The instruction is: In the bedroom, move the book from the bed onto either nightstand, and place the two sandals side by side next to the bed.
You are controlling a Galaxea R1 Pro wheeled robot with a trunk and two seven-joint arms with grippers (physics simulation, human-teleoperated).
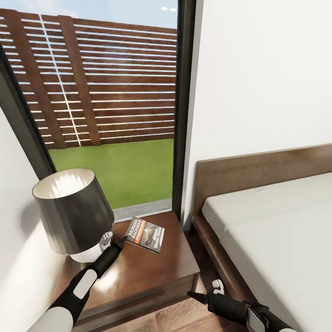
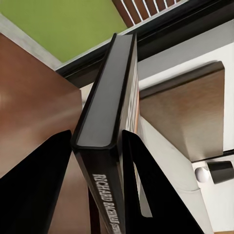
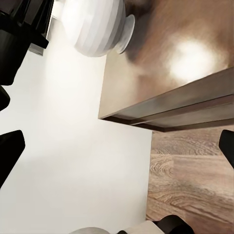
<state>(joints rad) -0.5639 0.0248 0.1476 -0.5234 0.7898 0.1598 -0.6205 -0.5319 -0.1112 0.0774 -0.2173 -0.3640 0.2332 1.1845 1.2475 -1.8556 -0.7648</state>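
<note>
The book (image 1: pixel 146 234) is over the back of the dark brown nightstand (image 1: pixel 152 272), cover up, beside the lamp. My left gripper (image 1: pixel 122 240) is at the book's left edge. In the left wrist view its dark fingers (image 2: pixel 34 190) press both sides of the book's spine (image 2: pixel 105 112), so it is shut on the book. My right gripper (image 1: pixel 192 295) hangs low in front of the nightstand's right corner, with its fingertips (image 3: pixel 9 146) spread wide and nothing between them. The bed (image 1: pixel 276 230), with a pale grey mattress and brown headboard, lies to the right. The sandals are out of view.
A table lamp (image 1: pixel 74 210) with a dark shade and white base (image 3: pixel 97 27) takes up the nightstand's left half. A tall dark-framed window (image 1: pixel 182 115) stands behind, with white walls on both sides. Wood-plank floor (image 3: pixel 190 185) runs between nightstand and bed.
</note>
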